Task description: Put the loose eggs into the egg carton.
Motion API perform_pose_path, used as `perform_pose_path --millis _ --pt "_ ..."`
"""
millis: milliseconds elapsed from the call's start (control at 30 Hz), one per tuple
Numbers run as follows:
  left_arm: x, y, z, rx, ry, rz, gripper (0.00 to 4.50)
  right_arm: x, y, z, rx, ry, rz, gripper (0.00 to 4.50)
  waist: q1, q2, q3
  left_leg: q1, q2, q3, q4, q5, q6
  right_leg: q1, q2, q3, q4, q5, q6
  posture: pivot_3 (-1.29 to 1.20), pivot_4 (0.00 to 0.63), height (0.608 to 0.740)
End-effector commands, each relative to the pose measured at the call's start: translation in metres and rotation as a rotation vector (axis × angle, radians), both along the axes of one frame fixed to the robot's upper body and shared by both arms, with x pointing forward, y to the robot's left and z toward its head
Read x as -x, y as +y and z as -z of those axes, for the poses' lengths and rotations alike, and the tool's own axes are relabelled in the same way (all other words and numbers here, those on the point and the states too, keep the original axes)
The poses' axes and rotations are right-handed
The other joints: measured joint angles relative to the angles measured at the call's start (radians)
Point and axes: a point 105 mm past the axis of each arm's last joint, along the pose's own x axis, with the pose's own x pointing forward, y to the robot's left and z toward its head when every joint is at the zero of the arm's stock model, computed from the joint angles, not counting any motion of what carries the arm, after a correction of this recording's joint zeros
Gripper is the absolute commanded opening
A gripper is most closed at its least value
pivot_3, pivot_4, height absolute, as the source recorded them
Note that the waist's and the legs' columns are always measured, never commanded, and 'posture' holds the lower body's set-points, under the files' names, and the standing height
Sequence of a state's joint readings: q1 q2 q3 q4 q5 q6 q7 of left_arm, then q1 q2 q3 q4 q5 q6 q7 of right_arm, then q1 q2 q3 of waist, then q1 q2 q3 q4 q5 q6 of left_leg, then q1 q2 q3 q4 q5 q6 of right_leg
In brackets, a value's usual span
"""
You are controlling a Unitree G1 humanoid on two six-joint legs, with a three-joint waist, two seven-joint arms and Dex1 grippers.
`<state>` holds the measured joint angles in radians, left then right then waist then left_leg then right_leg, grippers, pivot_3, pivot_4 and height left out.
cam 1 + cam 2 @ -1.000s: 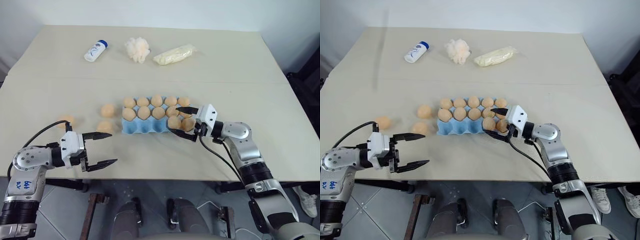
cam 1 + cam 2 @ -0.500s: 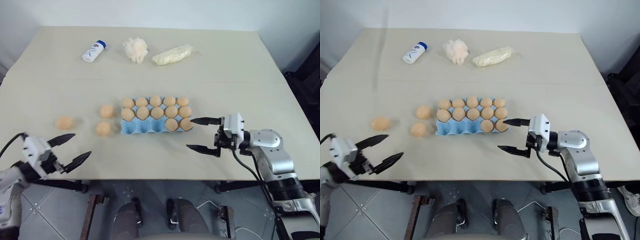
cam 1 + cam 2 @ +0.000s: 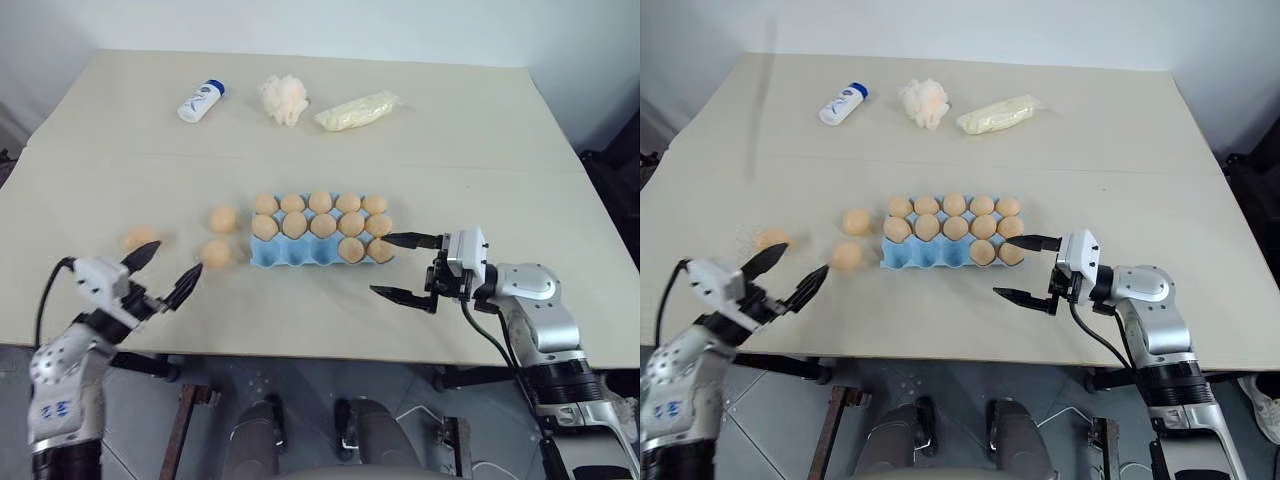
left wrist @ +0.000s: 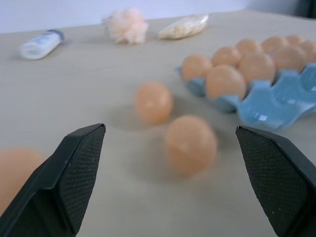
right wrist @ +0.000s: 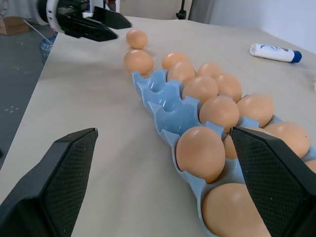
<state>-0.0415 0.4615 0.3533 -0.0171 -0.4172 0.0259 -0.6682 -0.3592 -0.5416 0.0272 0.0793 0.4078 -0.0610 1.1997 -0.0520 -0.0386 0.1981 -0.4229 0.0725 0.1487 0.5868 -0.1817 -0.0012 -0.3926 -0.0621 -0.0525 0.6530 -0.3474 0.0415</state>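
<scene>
The light blue egg carton (image 3: 300,256) lies mid-table. Its back and middle rows are full, two eggs sit at the right of the front row, and three front cups are bare. Three loose eggs lie left of it: one (image 3: 223,218) farther back, one (image 3: 214,252) close to the carton's corner, one (image 3: 140,239) farthest left. My left gripper (image 3: 168,268) is open near the front edge, pointing between the two nearer eggs; in its wrist view an egg (image 4: 190,143) lies just beyond the open fingers (image 4: 74,168). My right gripper (image 3: 383,265) is open and empty, just right of the carton.
At the back of the table lie a white bottle with a blue cap (image 3: 200,100), a pale fluffy puff (image 3: 285,98) and a cream plastic-wrapped bag (image 3: 357,110). Bare tabletop stretches to the right of the carton and in front of it up to the table's front edge.
My right gripper drew back to the right from the carton's front-right eggs, then held still. My left gripper moved left over the table, then turned to point at the loose eggs.
</scene>
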Motion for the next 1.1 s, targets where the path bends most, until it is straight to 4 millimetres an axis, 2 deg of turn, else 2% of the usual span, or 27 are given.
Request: perform_pose_path --millis 33,267,367,567,600,667,767,833,900,1000,1100 --pt "-0.008 -0.006 0.006 -0.017 -0.002 0.014 4.5 0.004 0.002 -0.009 -0.009 -0.04 -0.004 4.47 -0.004 0.0 0.0 0.0 0.0 0.0 0.0 0.0 0.0 0.0 0.001 0.0 0.0 0.0 0.0 0.0 0.15 0.74" --pt "-0.034 -0.017 0.02 -0.013 -0.001 0.016 4.5 0.007 0.005 -0.01 -0.02 -0.034 0.005 4.47 0.0 0.0 0.0 0.0 0.0 0.0 0.005 0.0 0.001 0.001 0.001 0.0 0.002 0.001 0.002 0.0 0.15 0.74" --pt "-0.039 -0.022 0.02 -0.003 -0.012 0.021 3.87 0.007 0.006 -0.009 -0.027 -0.032 0.012 4.5 0.0 0.0 0.0 0.0 0.0 0.0 0.006 0.0 0.002 0.001 0.0 0.0 0.002 0.002 0.003 0.0 0.15 0.74" --pt "-0.038 -0.025 0.02 -0.027 -0.004 0.044 1.96 0.008 0.007 -0.008 -0.038 -0.028 0.022 4.5 0.0 0.0 0.0 0.0 0.001 0.0 0.005 0.0 0.002 0.001 0.001 0.0 0.002 0.001 0.002 0.0 0.15 0.74" --pt "-0.032 -0.024 0.014 -0.03 -0.022 0.069 1.77 0.007 0.007 -0.008 -0.04 -0.028 0.028 4.5 -0.001 0.0 0.0 0.0 0.0 0.0 0.005 0.0 0.002 0.001 0.001 0.0 0.002 0.001 0.002 0.0 0.15 0.74" --pt "-0.024 -0.024 0.005 -0.042 -0.05 0.11 1.77 0.007 0.006 -0.007 -0.042 -0.029 0.037 4.5 -0.003 0.0 0.0 0.0 0.0 0.0 0.005 0.0 0.002 0.001 0.001 0.0 0.002 0.001 0.002 0.0 0.15 0.74" --pt "-0.011 -0.035 -0.011 -0.075 -0.093 0.214 1.77 0.008 0.004 -0.006 -0.041 -0.031 0.049 4.5 -0.002 0.0 0.0 0.0 0.001 0.0 0.005 0.0 0.001 0.001 0.001 0.0 0.002 0.001 0.002 0.0 0.15 0.74" --pt "-0.009 -0.048 -0.024 -0.059 -0.12 0.273 1.77 0.008 0.002 -0.006 -0.038 -0.032 0.06 4.5 0.0 0.0 0.0 0.0 0.001 0.0 0.005 -0.001 0.001 0.001 0.0 0.0 0.002 0.001 0.002 0.0 0.15 0.74" --pt "-0.01 -0.072 -0.031 -0.066 -0.135 0.363 1.77 0.007 -0.002 -0.005 -0.037 -0.033 0.084 4.5 0.006 0.0 0.0 0.0 0.0 0.0 0.005 -0.001 0.001 0.001 0.0 0.0 0.002 0.001 0.002 0.0 0.15 0.74" --pt "-0.016 -0.114 -0.032 -0.062 -0.133 0.496 1.77 0.008 -0.013 -0.005 -0.027 -0.032 0.131 4.5 0.024 0.0 0.0 0.0 -0.001 0.0 0.005 0.0 0.001 0.002 -0.001 0.0 0.002 0.001 0.002 0.0 0.15 0.74" --pt "-0.027 -0.147 -0.03 -0.035 -0.119 0.577 1.77 0.009 -0.023 -0.004 -0.016 -0.031 0.18 4.5 0.034 0.0 0.0 -0.001 -0.001 0.0 0.006 -0.001 0.002 0.002 -0.001 0.0 0.0 0.002 0.003 0.0 0.15 0.74"
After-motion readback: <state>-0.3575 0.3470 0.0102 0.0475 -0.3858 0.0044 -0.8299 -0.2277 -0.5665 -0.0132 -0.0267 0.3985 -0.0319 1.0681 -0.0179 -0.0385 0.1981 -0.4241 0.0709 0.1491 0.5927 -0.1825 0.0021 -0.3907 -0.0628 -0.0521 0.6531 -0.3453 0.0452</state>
